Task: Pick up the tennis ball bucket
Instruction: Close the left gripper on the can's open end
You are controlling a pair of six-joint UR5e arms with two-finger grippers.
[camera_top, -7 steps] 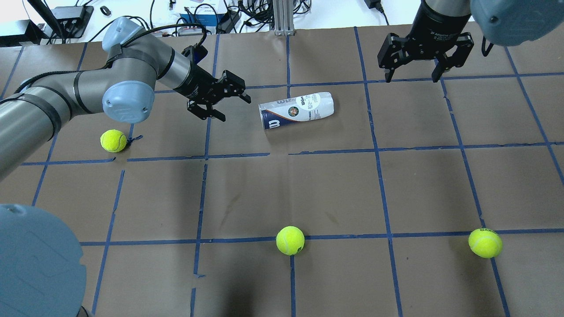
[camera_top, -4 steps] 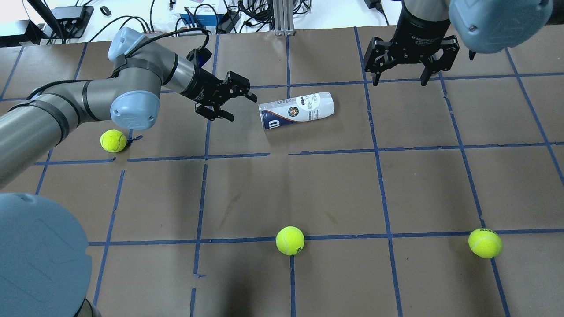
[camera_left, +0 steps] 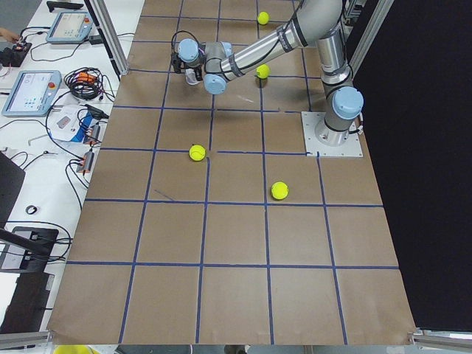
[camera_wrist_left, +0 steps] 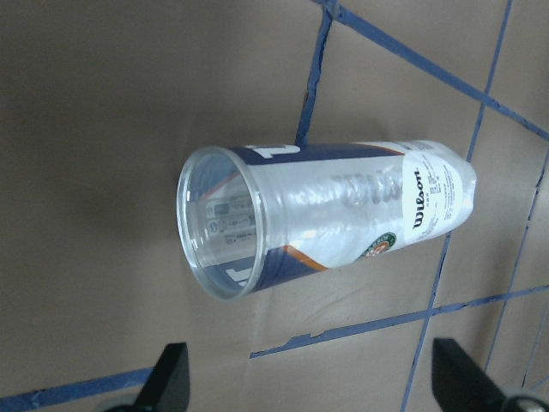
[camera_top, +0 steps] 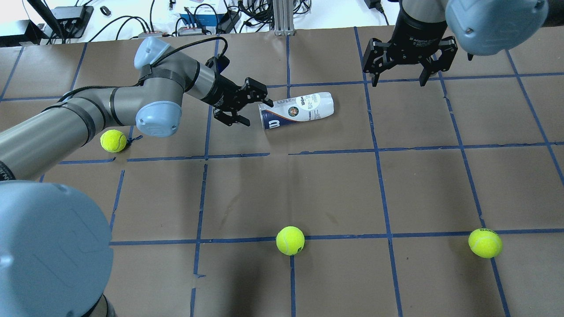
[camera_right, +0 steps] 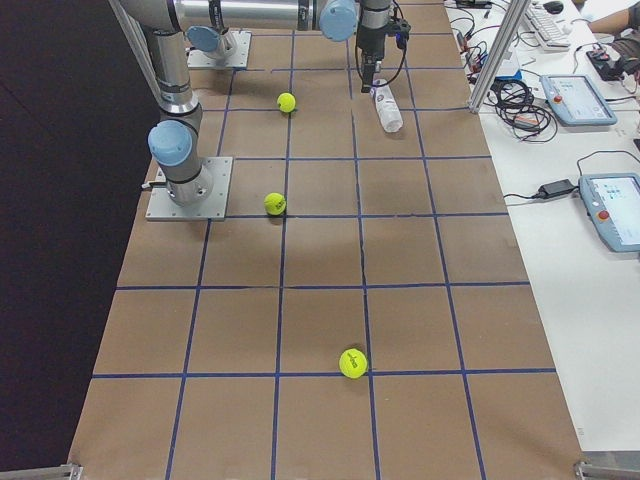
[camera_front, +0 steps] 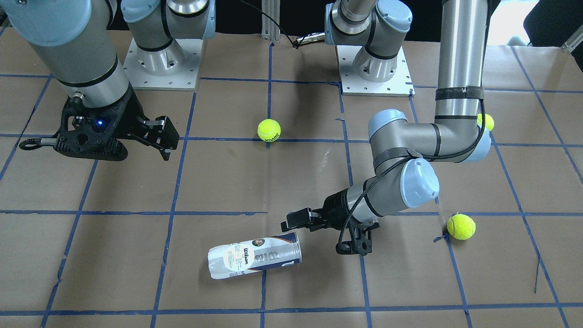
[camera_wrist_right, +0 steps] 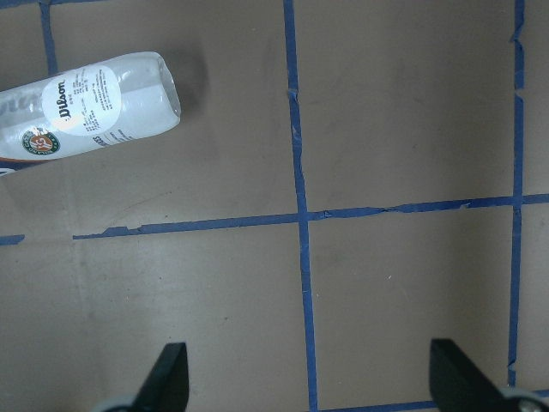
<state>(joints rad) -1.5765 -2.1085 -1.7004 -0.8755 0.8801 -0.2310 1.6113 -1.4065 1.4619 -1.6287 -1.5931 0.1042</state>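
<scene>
The brown counter (camera_top: 308,189) carries the tennis ball bucket (camera_top: 297,111), which lies on its side across a blue tape line, not yet lifted. The left arm (camera_top: 88,110) has swung in over the last second. Earlier it was well short of the bucket's open end; now the left gripper (camera_top: 253,110) is just beside that end. Its fingers are spread wide and hold nothing. The front view suggests a small gap to the rim, but from overhead contact cannot be ruled out. I judge this to be the approach to a grasp, with closing and raising both still to come. The right gripper (camera_top: 399,82) has drifted a little closer to the bucket's closed end but remains well apart from it, also spread and empty.

In the left wrist view the bucket (camera_wrist_left: 326,215) shows its open mouth to the camera. It is a clear, slim, empty cylinder with a navy band near the mouth and a white Wilson label further along. Being round and smooth, it could roll if nudged.

Four tennis balls (camera_top: 290,240) sit well apart from the bucket.
</scene>
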